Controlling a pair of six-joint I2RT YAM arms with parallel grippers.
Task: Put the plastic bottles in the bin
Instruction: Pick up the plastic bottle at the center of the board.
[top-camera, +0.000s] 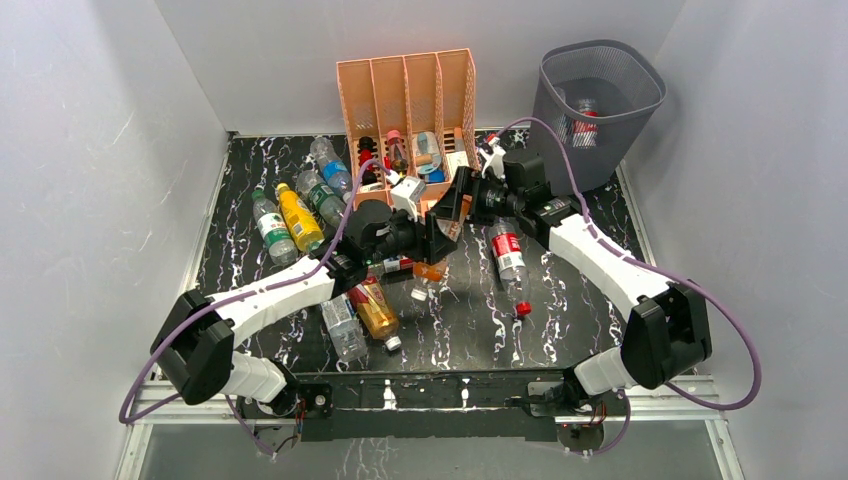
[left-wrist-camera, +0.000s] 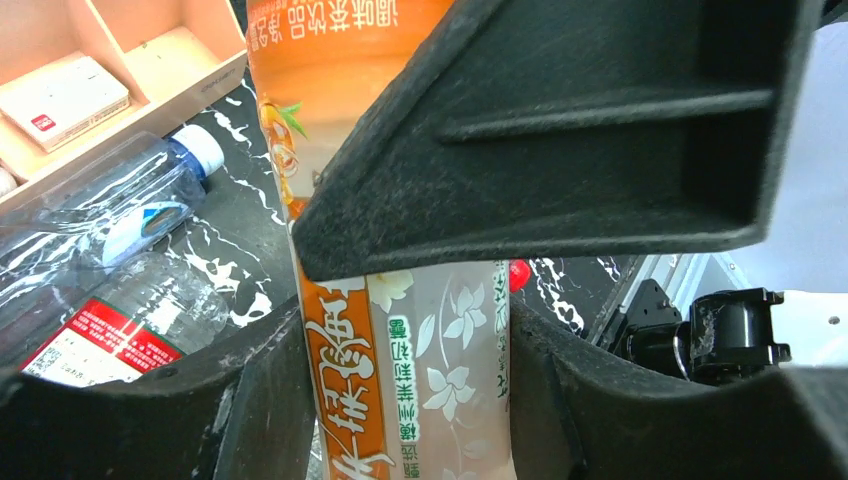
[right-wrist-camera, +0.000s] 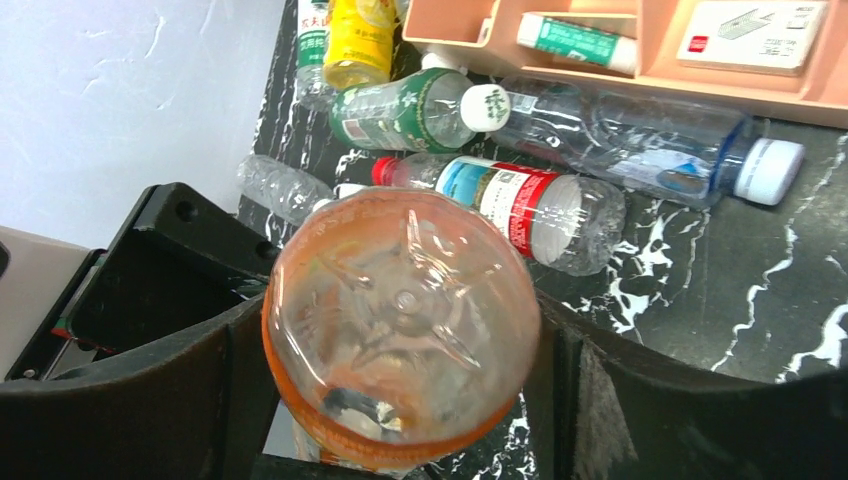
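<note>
L end effector (left-wrist-camera: 400, 430) clamps orange-label drink bottle (left-wrist-camera: 440, 370) mid-air over tabletop (top-camera: 570, 300), nr peach organizer (top-camera: 405, 95). R end effector (right-wrist-camera: 400, 400) wide round its base, grip unclear. Bin (top-camera: 600, 110) apart, back-right.

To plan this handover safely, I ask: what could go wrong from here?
1. The right fingers stand around only the base end of the orange-labelled bottle. If the left fingers let go too early, it may slip and fall among the loose bottles below.
2. The peach organizer stands close behind both wrists. A swing toward the bin could knock it.
</note>
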